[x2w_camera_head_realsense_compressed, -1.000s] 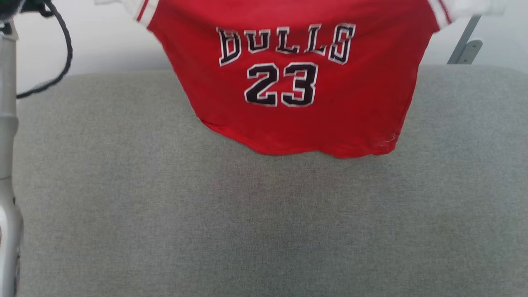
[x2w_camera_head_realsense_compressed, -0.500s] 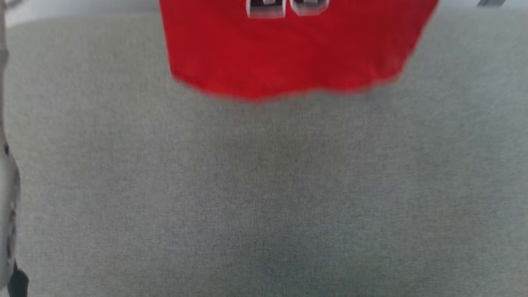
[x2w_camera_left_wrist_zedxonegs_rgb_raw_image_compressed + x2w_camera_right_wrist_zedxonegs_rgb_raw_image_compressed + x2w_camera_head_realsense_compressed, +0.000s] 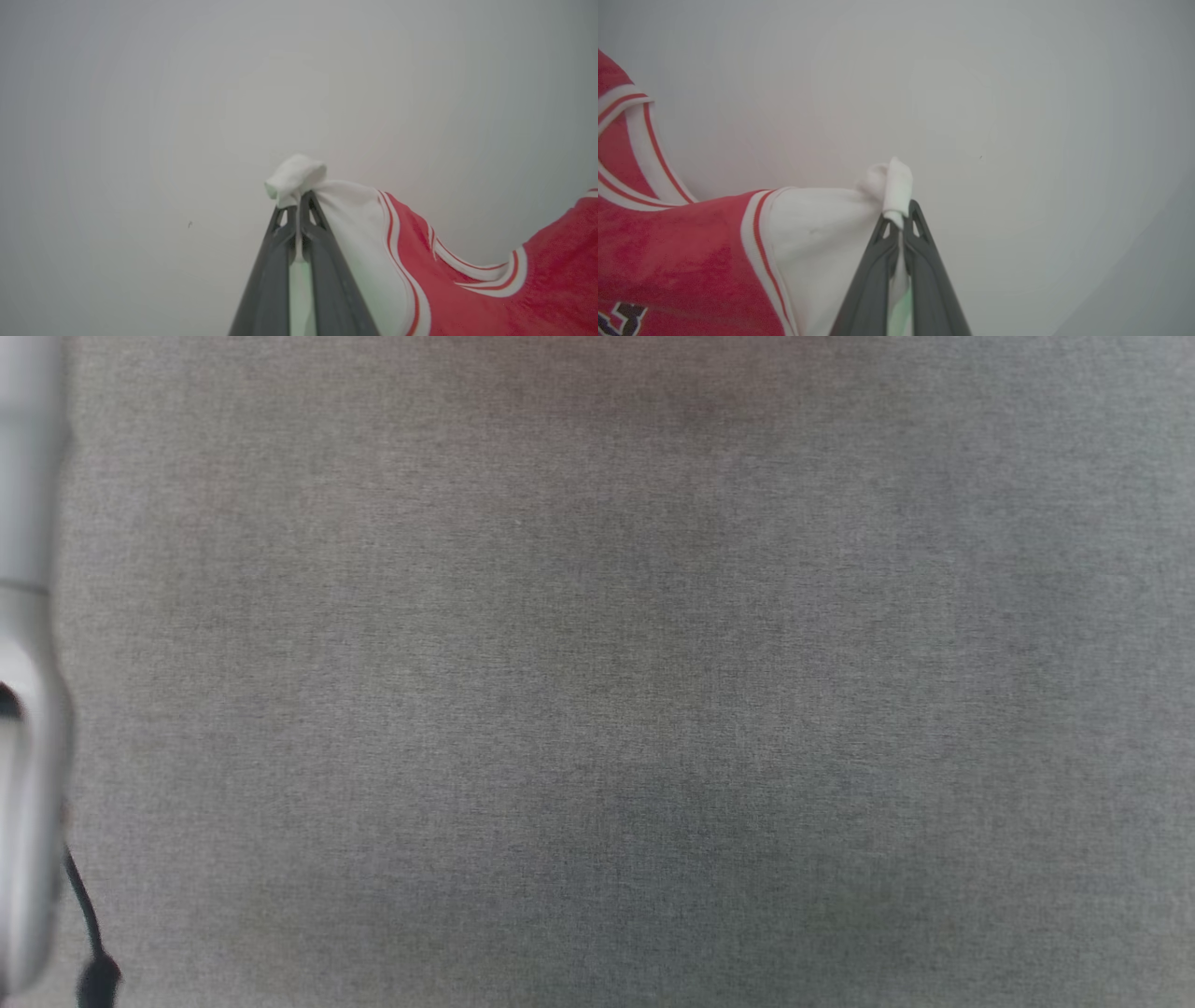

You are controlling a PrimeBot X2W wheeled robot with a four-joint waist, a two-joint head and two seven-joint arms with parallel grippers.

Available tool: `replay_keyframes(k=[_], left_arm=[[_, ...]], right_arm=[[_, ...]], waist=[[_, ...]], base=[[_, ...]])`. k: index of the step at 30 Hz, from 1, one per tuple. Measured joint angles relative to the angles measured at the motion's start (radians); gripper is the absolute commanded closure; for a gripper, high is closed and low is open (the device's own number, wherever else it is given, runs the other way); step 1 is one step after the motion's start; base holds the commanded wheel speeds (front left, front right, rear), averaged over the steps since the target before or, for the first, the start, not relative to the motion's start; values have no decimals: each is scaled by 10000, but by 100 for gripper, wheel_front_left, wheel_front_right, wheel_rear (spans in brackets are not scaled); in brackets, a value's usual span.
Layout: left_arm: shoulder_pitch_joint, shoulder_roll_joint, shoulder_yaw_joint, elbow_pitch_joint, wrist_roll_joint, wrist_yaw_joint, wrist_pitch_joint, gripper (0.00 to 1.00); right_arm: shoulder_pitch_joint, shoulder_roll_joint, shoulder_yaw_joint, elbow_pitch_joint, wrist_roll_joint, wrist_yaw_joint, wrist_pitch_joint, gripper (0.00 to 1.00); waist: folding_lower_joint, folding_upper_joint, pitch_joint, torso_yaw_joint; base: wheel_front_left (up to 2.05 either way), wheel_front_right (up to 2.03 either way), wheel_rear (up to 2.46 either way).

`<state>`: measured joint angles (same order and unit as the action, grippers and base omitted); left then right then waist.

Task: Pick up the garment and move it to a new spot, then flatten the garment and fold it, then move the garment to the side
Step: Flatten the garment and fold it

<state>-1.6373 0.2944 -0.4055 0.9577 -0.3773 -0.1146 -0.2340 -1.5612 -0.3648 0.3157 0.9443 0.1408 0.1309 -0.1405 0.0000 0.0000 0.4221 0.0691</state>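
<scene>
Left tool: clamped on shirt sleeve | Right tool: clamped on opposite sleeve | Shirt: held aloft between both, above grey worktop | Advice: lower both tools level, sleeves stretched taut, hem landing first.

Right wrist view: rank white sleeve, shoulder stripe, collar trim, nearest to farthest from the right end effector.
1. White sleeve: pinched in the right end effector, centre.
2. Shoulder stripe: left of the sleeve.
3. Collar trim: far left, higher up.
</scene>
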Motion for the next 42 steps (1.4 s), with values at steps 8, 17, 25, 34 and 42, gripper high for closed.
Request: replay_keyframes(k=[8, 17, 25, 34, 42], left_arm=[[2014, -153, -683, 1396, -915, -128, 878, 100], [4580, 276, -1524, 485, -3175, -142, 3329, 100], [7503, 1333, -1852, -2061, -4963, -142, 4711, 100], [10399, 2571, -1896, -5104, -5515, 855, 5799, 100], [12706, 3672, -1726, -7436, -5636, 2656, 6220, 100]], right_arm=[[2143, 23, 1413, -174, 2543, 2, 1074, 100], [4938, -1300, 2324, -2888, 5254, 0, 3233, 100], [8045, -2909, 2050, -6073, 6520, 0, 4865, 100], [10669, -4100, 1661, -8487, 6834, 0, 5699, 100], [12749, -4987, 1371, -9812, 7106, 0, 6554, 100]], waist=[[-1, 0, -199, 106], [0, 0, -721, 134], [0, 0, -1142, 119], [0, 0, -1237, 114], [0, 0, -1257, 82]], base=[[0, 0, 0], [0, 0, 0], [0, 0, 0], [0, 0, 0], [0, 0, 0]])
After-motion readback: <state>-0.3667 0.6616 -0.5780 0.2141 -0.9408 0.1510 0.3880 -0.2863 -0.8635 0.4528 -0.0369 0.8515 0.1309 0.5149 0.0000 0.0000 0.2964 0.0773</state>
